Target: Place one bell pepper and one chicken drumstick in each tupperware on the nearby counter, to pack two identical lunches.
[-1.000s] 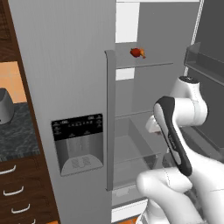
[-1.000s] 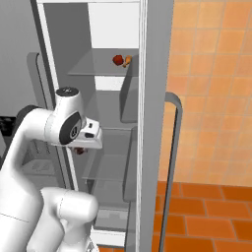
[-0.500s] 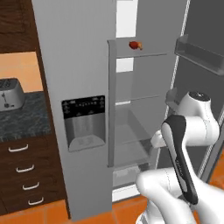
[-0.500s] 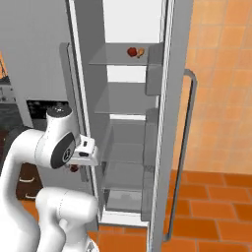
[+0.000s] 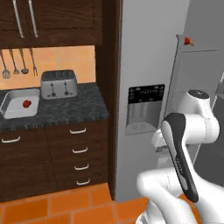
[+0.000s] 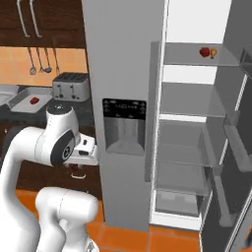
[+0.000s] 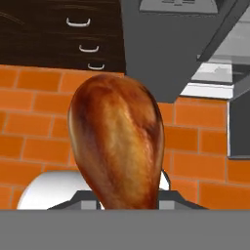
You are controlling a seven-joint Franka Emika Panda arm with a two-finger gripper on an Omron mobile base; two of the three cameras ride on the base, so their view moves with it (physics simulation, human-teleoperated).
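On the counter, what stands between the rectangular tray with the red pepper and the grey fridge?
The silver four-slot toaster stands there, right of the rectangular tray holding the bell pepper and left of the fridge; the left base view shows it.

A silver four-slot toaster (image 5: 59, 84) stands against an orange backsplash (image 5: 65, 58), with utensils (image 5: 18, 62) hanging on that wall to its left. Dark wood cabinets (image 5: 52, 22) with long silver handles run above. A grey fridge (image 6: 123, 78) carries a dark dispenser panel (image 6: 124, 126); its right compartment is open, showing glass shelves (image 6: 189, 101). The floor (image 7: 34, 127) is orange tile
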